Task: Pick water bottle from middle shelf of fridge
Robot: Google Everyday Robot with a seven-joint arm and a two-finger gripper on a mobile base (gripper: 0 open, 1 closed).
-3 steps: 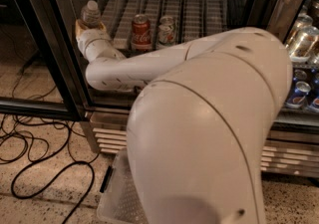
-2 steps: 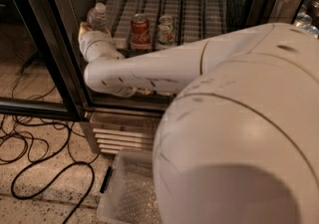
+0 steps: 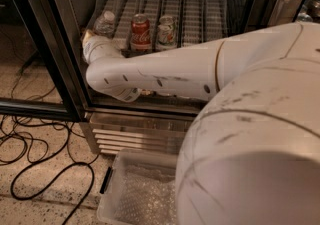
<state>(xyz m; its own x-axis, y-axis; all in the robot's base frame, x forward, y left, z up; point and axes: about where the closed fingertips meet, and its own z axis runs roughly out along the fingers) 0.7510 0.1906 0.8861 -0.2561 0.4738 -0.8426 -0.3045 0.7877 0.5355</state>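
- The robot's bulky white arm (image 3: pixel 165 71) reaches from 3 o'clock into the tall glass-door drinks fridge (image 3: pixel 131 130).
- Its gripper (image 3: pixel 89 38) sits at the shelf's front left edge, closed around the bottle's lower part, holding it.
- The small clear plastic water bottle with a white cap (image 3: pixel 105 23) leans to the right at 11 o'clock, on the wire middle shelf with white ribbed tracks (image 3: pixel 200 14).
- A red cola can (image 3: pixel 140 31) stands at the bottle's 3 o'clock, with a pale can (image 3: pixel 165 31) beyond it.
- At 6 o'clock, a clear plastic bin (image 3: pixel 111 204) is on the floor; black cables (image 3: pixel 30 144) trail at 8 o'clock.
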